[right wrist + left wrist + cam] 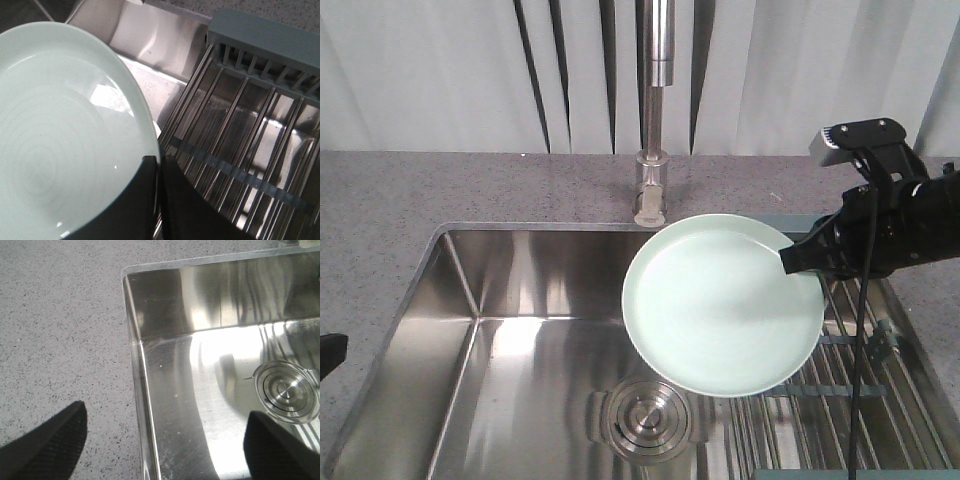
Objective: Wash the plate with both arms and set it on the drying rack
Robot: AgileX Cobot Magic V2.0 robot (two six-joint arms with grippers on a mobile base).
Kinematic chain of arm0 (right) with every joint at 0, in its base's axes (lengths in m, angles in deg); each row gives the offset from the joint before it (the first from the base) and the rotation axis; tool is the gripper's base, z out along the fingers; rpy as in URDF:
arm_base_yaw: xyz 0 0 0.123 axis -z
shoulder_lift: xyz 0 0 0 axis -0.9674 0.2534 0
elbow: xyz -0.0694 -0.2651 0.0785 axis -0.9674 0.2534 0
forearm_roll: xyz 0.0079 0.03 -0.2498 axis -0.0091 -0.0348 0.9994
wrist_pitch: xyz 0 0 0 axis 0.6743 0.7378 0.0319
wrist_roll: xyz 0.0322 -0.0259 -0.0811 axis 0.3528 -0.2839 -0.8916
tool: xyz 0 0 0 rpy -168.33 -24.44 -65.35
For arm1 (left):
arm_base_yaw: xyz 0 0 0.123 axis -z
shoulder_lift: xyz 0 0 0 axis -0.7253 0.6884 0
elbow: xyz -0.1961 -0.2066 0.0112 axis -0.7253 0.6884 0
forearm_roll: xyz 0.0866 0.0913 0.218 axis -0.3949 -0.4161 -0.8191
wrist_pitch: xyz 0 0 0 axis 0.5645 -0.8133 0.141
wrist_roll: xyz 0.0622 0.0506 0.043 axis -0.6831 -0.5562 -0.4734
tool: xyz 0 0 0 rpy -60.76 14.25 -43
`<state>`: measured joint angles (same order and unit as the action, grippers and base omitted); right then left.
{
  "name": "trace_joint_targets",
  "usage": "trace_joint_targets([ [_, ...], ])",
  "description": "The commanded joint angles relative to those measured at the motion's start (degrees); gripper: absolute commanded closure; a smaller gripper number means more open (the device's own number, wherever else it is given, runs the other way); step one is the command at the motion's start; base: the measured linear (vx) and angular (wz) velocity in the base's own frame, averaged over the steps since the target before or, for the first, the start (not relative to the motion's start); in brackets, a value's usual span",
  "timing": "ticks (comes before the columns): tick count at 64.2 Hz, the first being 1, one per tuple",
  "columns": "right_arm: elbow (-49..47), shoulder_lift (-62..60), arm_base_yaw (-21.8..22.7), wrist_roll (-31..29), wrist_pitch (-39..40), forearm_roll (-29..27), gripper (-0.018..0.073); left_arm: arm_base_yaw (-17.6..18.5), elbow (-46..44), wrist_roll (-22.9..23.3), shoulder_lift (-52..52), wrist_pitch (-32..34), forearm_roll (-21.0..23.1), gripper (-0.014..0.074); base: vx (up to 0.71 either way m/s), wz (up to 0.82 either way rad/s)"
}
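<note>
Left wrist view: the left gripper [165, 452] shows two black textured fingers [50, 447] spread wide apart with nothing between them. One tip lies over the grey speckled stone countertop [60, 330], the other over the shiny stainless-steel sink basin [200, 390], near the round ringed steel drain [287, 392].

Right wrist view: the right gripper [158, 190] has its two dark fingers closed onto the rim of the round pale mint-green plate [60, 135], one finger on each face. The plate's face carries a glossy highlight. Just beside and beneath that rim runs the drying rack of parallel steel wire rods [240, 135] with its grey-teal slotted plastic end piece at the far side.

Front view: the drain [645, 415] sits in the near floor of the basin [520, 340]. The plate [720, 305] is held raised and tilted, face toward the camera, over the right part of the basin, its right edge overlapping the left side of the rack [860, 390]. The right gripper [792, 260] grips it at the upper right rim. Beyond stand the upright brushed-steel faucet column [657, 110], the countertop [420, 190] and a pale pleated backdrop [420, 70].
</note>
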<state>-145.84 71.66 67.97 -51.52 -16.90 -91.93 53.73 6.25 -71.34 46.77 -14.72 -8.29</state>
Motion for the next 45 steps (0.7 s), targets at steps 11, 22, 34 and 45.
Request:
trace_joint_targets([
  [11, 3.6, -5.6, -5.5, 3.0, 4.8, -1.8, 0.0561, 0.0, -1.6, 0.4, 0.0, 3.8, 0.5, 0.0004, 0.0, 0.0],
  [22, 3.7, -5.8, -11.2, 5.9, 6.5, -1.4, 0.0561, 0.0, -1.6, 0.4, 0.0, 3.8, 0.5, 0.0004, 0.0, 0.0],
  [34, 1.5, -3.9, -16.6, 8.3, 8.4, -1.6, 0.0561, 0.0, -1.6, 0.4, 0.0, 3.8, 0.5, 0.0004, 0.0, 0.0],
  [45, -4.9, 0.7, -19.4, 9.7, 7.5, -0.5, 0.0561, 0.0, -1.6, 0.4, 0.0, 3.8, 0.5, 0.0004, 0.0, 0.0],
])
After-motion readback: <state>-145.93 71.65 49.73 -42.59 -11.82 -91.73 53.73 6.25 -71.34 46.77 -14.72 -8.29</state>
